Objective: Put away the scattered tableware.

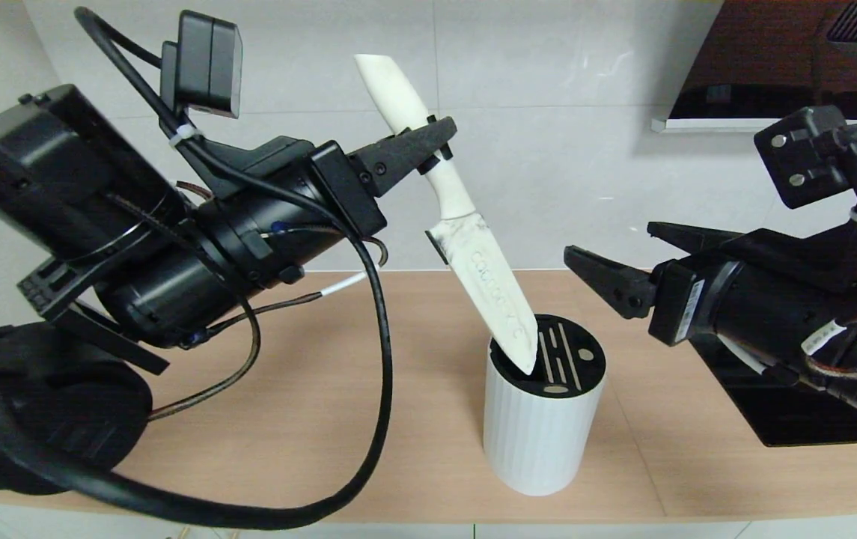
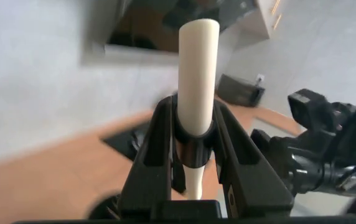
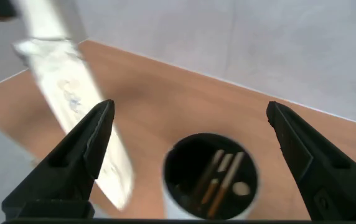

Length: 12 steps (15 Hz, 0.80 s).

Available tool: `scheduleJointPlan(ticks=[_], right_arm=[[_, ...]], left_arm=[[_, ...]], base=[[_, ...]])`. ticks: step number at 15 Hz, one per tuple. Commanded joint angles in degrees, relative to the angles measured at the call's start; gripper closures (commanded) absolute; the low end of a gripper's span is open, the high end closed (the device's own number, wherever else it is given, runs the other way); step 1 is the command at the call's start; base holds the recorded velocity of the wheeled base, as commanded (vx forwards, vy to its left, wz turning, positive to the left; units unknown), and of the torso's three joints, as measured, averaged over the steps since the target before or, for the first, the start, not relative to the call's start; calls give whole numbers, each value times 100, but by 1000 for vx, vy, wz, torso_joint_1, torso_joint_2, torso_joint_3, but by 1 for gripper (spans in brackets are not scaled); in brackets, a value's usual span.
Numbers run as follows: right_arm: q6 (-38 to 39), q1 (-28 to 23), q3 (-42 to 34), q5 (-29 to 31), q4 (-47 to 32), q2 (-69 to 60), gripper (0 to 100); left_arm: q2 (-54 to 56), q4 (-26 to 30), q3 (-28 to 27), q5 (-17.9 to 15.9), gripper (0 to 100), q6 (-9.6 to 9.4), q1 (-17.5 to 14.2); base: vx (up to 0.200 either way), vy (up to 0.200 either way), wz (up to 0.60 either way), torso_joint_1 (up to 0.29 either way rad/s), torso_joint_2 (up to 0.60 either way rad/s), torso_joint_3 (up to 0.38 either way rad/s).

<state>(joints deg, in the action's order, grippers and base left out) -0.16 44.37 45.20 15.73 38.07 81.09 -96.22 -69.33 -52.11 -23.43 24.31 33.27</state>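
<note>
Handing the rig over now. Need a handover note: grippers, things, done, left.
Left gripper: shut on the white knife by its handle, blade down and tilted.
Right gripper: open, empty, beside the knife block.
Knife tip is at the block's slotted top; unclear whether it is in a slot. Block stands upright on the wooden counter.
Done: knife lifted to the block.
Left: seat it in a slot, release.

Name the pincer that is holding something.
The left pincer: it is shut on the handle of the white knife, whereas the right pincer hangs open and empty.
</note>
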Motion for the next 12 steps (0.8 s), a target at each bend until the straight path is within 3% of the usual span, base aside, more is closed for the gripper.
scheduleJointPlan(ticks=[1, 2, 3, 12], right_arm=[[-2, -315, 32, -122, 7, -23, 0], [-2, -386, 41, -122, 7, -14, 0], [-11, -412, 41, -122, 7, 3, 0], [-11, -474, 32, -122, 34, 135, 0]], left_arm=[[-890, -995, 61, -39, 100, -770, -13], [-1197, -1347, -36, -48, 100, -1130, -13], [-1391, -1513, -71, -48, 100, -1297, 4], [-1725, -1751, -44, -188, 100, -1438, 75]], base=[[0, 0, 0, 0, 0, 0], [0, 0, 0, 0, 0, 0], [0, 0, 0, 0, 0, 0], [0, 0, 0, 0, 0, 0]])
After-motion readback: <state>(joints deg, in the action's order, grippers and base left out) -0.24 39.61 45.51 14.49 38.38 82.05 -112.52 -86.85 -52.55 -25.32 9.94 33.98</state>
